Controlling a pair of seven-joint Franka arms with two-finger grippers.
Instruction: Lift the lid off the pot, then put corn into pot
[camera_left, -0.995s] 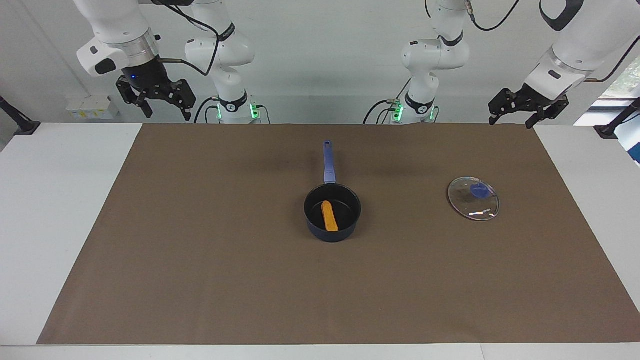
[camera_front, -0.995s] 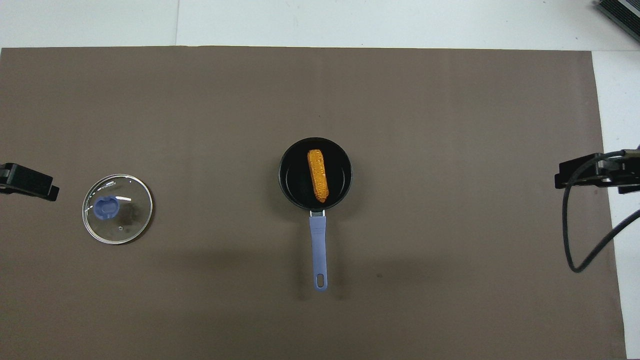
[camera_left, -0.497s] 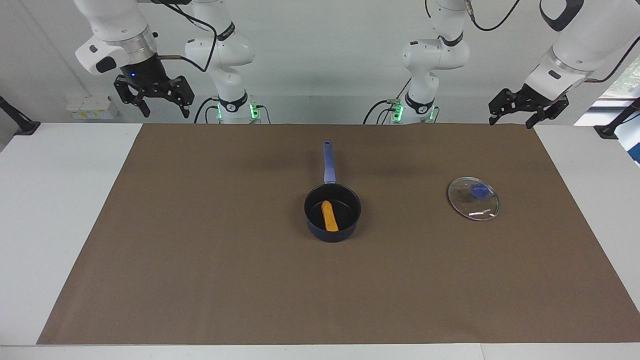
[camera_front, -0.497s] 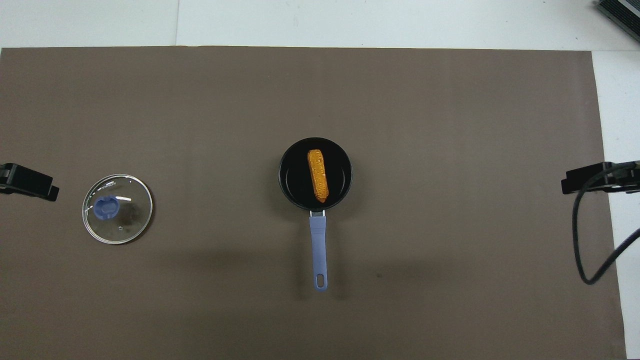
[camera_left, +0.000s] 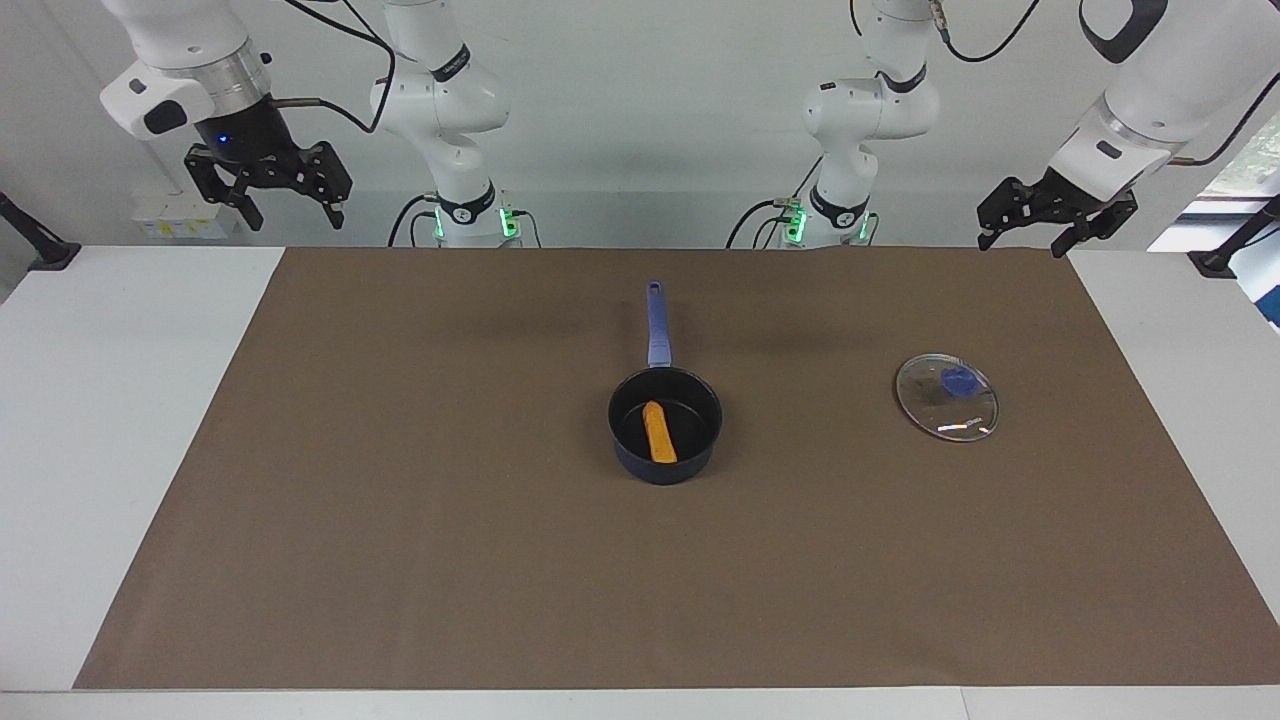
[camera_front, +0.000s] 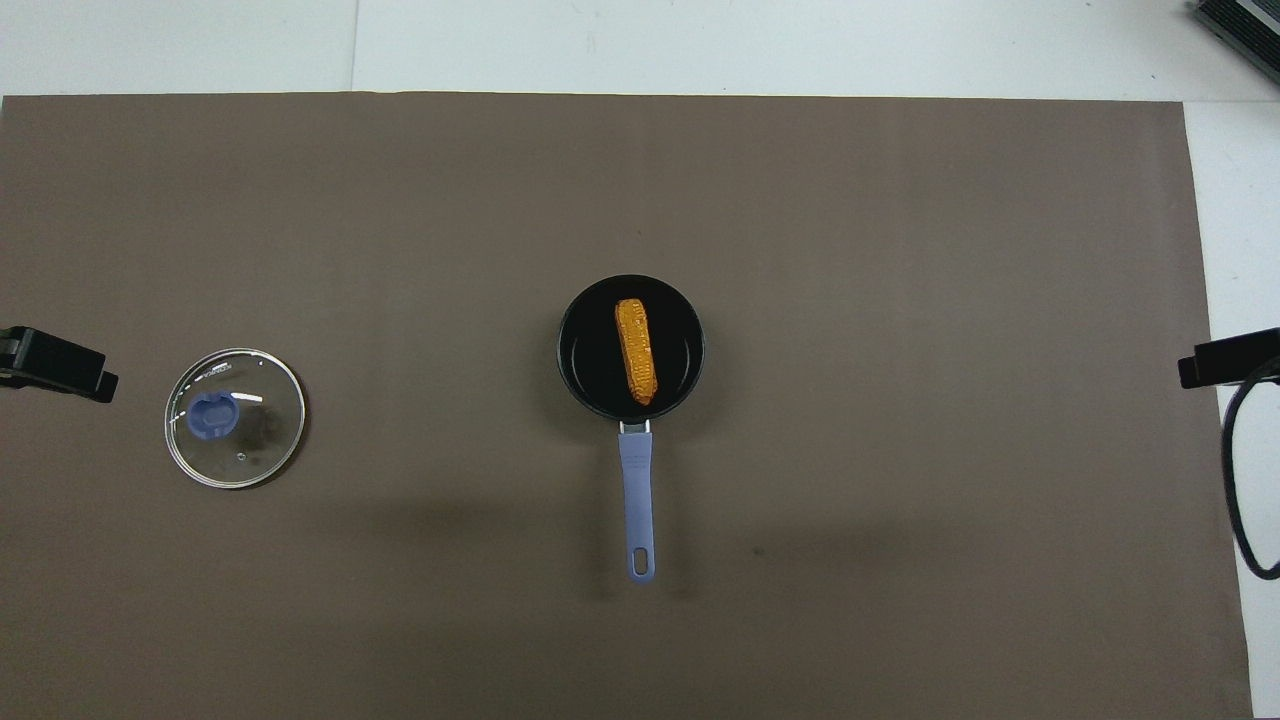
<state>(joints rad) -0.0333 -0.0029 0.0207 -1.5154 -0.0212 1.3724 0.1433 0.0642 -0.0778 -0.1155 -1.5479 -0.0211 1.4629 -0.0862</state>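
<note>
The dark navy pot (camera_left: 665, 425) stands in the middle of the brown mat, its blue-purple handle (camera_left: 657, 325) pointing toward the robots. The orange-yellow corn (camera_left: 658, 432) lies inside the pot, also in the overhead view (camera_front: 637, 351). The glass lid (camera_left: 947, 396) with its blue knob lies flat on the mat toward the left arm's end, apart from the pot (camera_front: 631, 346); it also shows in the overhead view (camera_front: 235, 417). My left gripper (camera_left: 1022, 246) is open and empty, raised over the mat's edge at the left arm's end. My right gripper (camera_left: 298, 220) is open and empty, raised over the mat's edge at the right arm's end.
The brown mat (camera_left: 400, 520) covers most of the white table (camera_left: 110, 420). A black cable (camera_front: 1240, 480) hangs from the right arm at the mat's edge. Both arm bases stand at the robots' edge of the table.
My right gripper has moved up and outward toward the right arm's end of the table, away from the pot. The left gripper, pot, corn and lid have not moved.
</note>
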